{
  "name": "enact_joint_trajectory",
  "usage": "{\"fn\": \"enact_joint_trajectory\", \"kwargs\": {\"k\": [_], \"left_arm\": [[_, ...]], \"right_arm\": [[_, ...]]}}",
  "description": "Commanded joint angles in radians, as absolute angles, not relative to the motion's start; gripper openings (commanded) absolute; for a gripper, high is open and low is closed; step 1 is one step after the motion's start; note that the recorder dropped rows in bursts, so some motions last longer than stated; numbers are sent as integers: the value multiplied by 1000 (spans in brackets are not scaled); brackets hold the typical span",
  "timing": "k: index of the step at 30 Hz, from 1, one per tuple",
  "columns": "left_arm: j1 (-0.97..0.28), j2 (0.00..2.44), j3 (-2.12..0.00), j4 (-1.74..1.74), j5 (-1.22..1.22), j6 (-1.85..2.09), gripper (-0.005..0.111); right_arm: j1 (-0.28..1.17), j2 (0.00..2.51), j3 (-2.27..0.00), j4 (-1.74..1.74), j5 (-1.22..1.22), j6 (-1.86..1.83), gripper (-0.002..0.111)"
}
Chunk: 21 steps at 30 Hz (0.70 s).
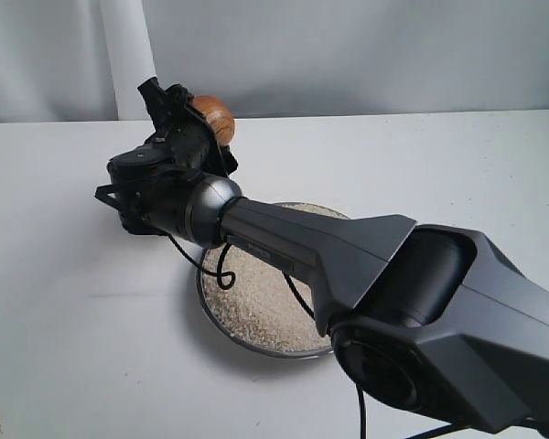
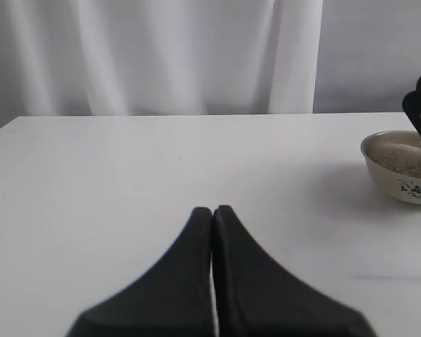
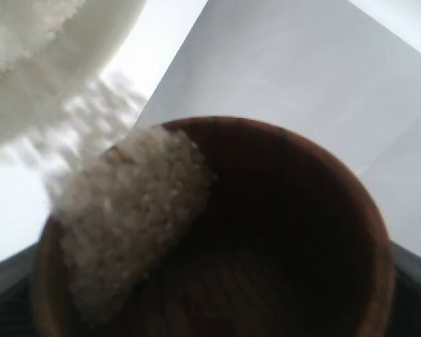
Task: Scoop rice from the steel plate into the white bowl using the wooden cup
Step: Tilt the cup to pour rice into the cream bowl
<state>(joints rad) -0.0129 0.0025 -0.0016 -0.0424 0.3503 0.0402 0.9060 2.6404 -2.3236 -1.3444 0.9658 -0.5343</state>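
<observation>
My right gripper (image 1: 190, 126) is shut on the wooden cup (image 1: 214, 113), held up over the far left of the table. In the right wrist view the wooden cup (image 3: 266, 232) is tilted, and rice (image 3: 130, 210) slides over its lip and falls toward the white bowl (image 3: 63, 63) just below. The arm hides the bowl in the exterior view. The left wrist view shows the white bowl (image 2: 405, 168) partly filled with rice, standing on the table. The steel plate (image 1: 209, 306), spread with rice (image 1: 256, 297), lies under the right arm. My left gripper (image 2: 212, 210) is shut and empty, well above bare table.
The right arm (image 1: 348, 265) stretches from the lower right across the plate, with a black cable (image 1: 221, 270) hanging over the rice. A white curtain (image 2: 161, 56) stands behind the table's far edge.
</observation>
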Motion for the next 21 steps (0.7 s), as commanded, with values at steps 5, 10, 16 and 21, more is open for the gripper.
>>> {"fn": "enact_joint_trajectory", "kwargs": {"k": [5, 10, 16, 21], "left_arm": [[-16, 0, 0, -42, 345, 36, 0], [-16, 0, 0, -42, 345, 36, 0], [-16, 0, 0, -42, 345, 36, 0], [-16, 0, 0, -42, 345, 36, 0]], "right_arm": [[906, 2639, -2334, -1394, 962, -557, 0], [906, 2639, -2334, -1395, 962, -590, 0], [906, 2639, -2334, -1418, 962, -627, 0], [906, 2637, -2334, -1467, 962, -627, 0]]}}
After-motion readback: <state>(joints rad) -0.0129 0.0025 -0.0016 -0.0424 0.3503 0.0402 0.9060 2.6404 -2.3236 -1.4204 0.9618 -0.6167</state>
